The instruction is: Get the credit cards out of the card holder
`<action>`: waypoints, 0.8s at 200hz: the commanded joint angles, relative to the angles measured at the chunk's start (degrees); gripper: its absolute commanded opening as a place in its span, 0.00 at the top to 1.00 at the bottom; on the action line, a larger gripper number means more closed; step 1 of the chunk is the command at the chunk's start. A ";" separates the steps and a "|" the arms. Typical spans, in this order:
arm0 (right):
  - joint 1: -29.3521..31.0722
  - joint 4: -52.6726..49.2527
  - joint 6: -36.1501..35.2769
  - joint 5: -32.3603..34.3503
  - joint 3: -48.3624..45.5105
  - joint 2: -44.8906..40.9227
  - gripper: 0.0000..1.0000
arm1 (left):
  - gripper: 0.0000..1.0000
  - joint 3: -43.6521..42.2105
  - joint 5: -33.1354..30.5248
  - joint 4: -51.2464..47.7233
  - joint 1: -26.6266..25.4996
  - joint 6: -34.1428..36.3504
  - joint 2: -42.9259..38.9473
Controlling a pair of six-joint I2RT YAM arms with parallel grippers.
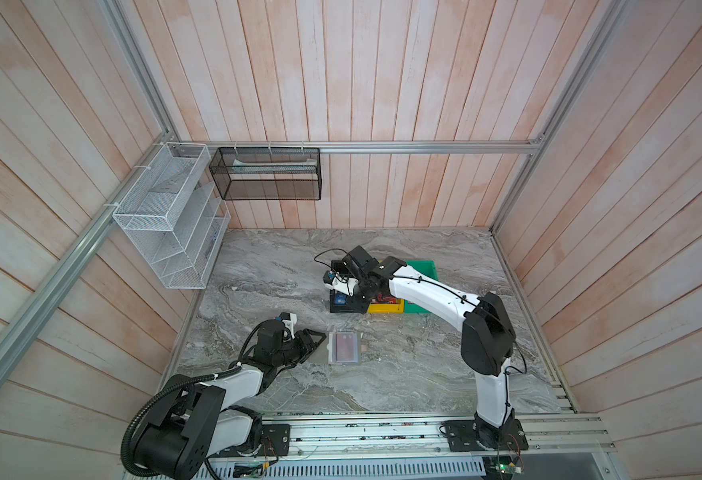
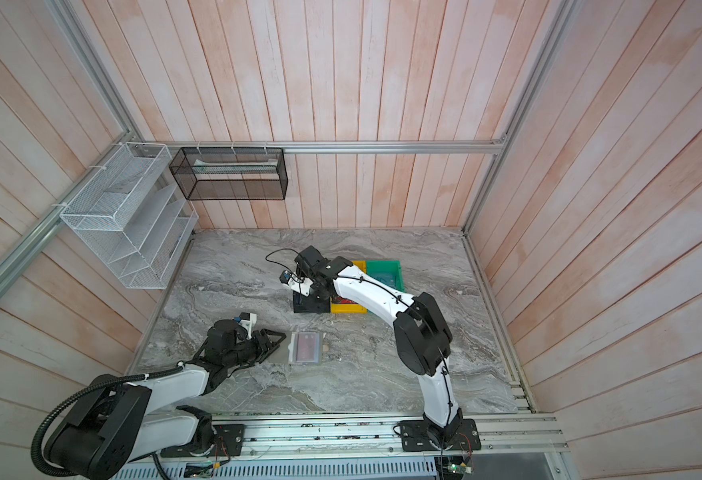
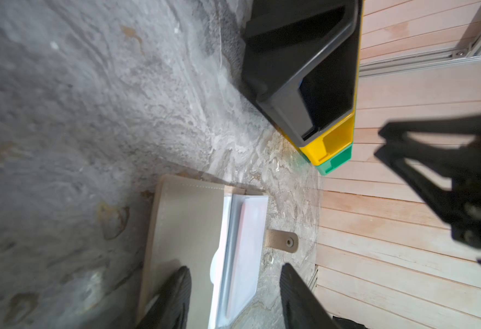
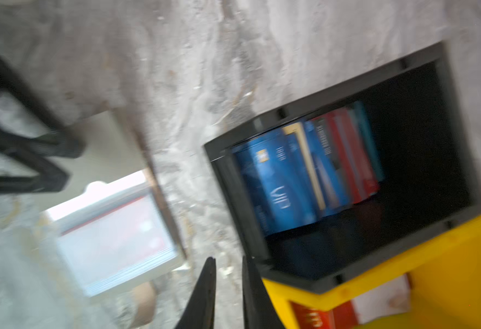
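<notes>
Over the far black plastic bin point(image 4: 418, 128) of glossy blue credit cards point(image 4: 276, 182), your right gripper point(image 4: 228, 259) hangs barely parted, empty (blurred); near-left, your left gripper point(image 3: 235, 267) spans the flat grey-beige card holder point(image 1: 343, 348), open, empty.

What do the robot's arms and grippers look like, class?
Both have white shells and black joints. The left arm carries a ribbed black hose, the right arm a thin black cable. The left gripper and right gripper are black, with tapering fingers.
</notes>
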 commanded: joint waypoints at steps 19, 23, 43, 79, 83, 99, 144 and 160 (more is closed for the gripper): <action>1.60 16.64 11.96 -13.40 -21.29 -7.94 0.85 | 0.47 -0.19 0.28 -3.22 -0.21 2.54 1.14; 1.69 17.53 12.56 -13.62 -22.75 -8.40 0.86 | 0.48 -0.05 0.29 -3.75 -0.21 2.75 1.06; 1.70 21.31 14.75 -15.44 -27.95 -9.77 0.90 | 0.49 0.99 -0.52 -7.00 -0.21 4.13 0.21; 1.74 23.09 15.52 -16.00 -29.95 -8.69 0.92 | 0.52 0.91 -2.03 -8.83 -0.21 4.46 -0.81; 1.69 23.00 15.43 -15.80 -29.85 -8.38 0.93 | 0.53 0.81 -2.20 -8.78 -0.21 4.46 -0.73; 1.74 22.99 15.15 -15.68 -29.43 -7.39 0.93 | 0.54 0.50 -2.41 -8.53 -0.21 4.28 -0.51; 1.70 22.99 14.77 -15.76 -28.55 -6.32 0.94 | 0.54 0.13 -2.97 -8.09 -0.23 4.13 0.30; 1.66 23.25 14.49 -15.14 -28.46 -5.85 0.95 | 0.54 -0.03 -2.99 -7.52 -0.21 4.11 1.00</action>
